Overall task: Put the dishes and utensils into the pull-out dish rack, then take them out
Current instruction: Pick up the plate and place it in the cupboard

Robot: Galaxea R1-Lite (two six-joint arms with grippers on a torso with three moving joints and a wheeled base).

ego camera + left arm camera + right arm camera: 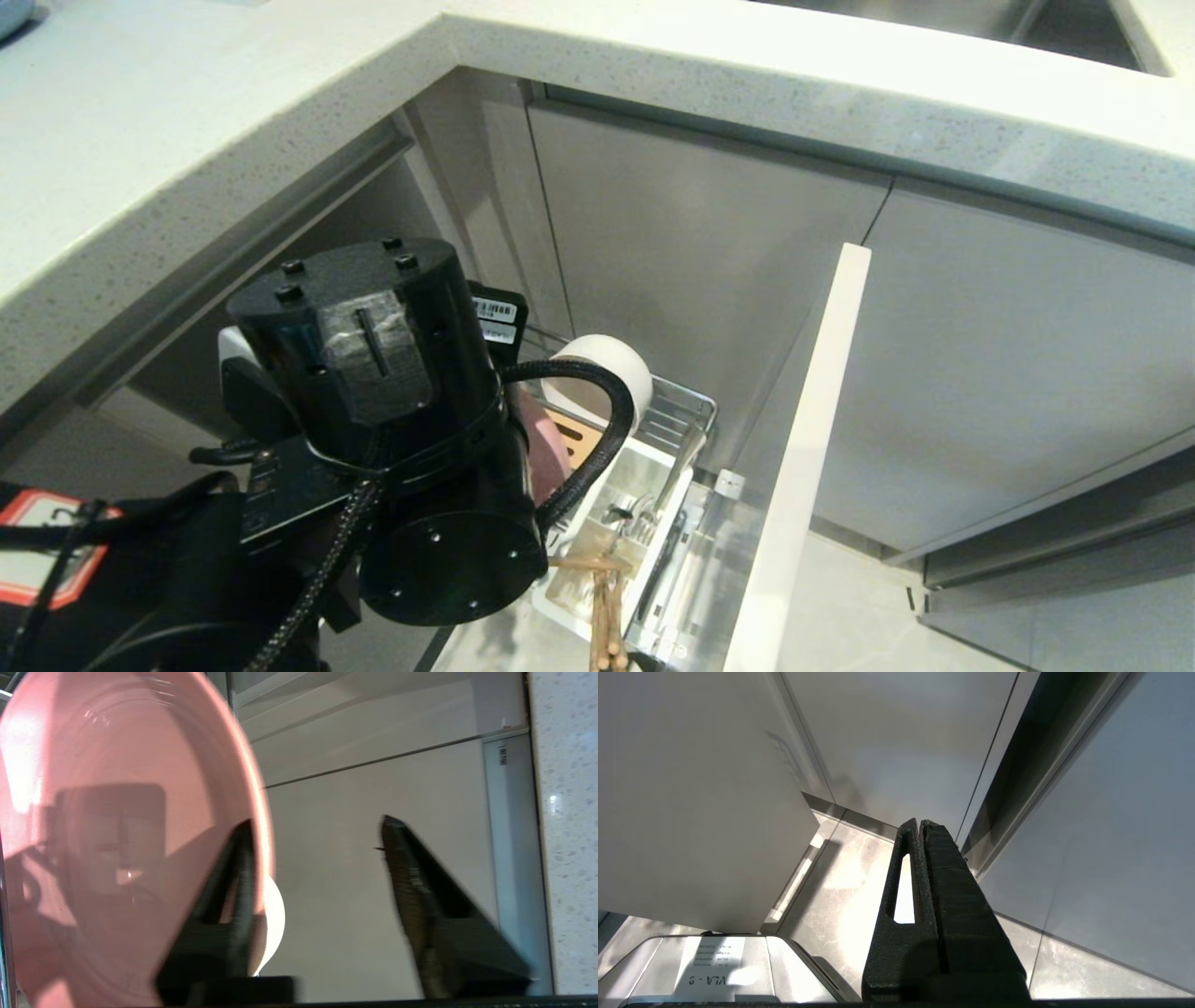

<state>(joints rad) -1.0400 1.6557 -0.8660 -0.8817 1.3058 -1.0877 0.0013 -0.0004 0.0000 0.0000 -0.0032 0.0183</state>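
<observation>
The pull-out dish rack (686, 411) is seen drawn out below the table (187, 140), with the left pincer (317, 835) reached down into it. Its jaws are parted about halfway and nothing is held between them. The pink plate (117, 812) is stood on edge just beside one finger (240, 868), apparently apart from it, though contact cannot be ruled out. In the head view only a sliver of the plate is shown behind the arm. The white bowl (607, 369) is set on edge just beyond the plate, farther from the pincer. The spoon (677, 476) is leaned in the white cutlery tub (644, 467), off to the side of the pincer towards the pale rack front (812, 448). The chopsticks (605, 607) are seen at the near end of that tub, poking out towards the floor. The right pincer (920, 823) is parked well away beside the cabinet fronts, fully closed and empty.

Loading is judged to be complete, since both dishes and both utensils are shown in the rack. Whether the plate has just been set down or is about to be lifted cannot be told. On either reading, the whole unloading is judged to be left.
</observation>
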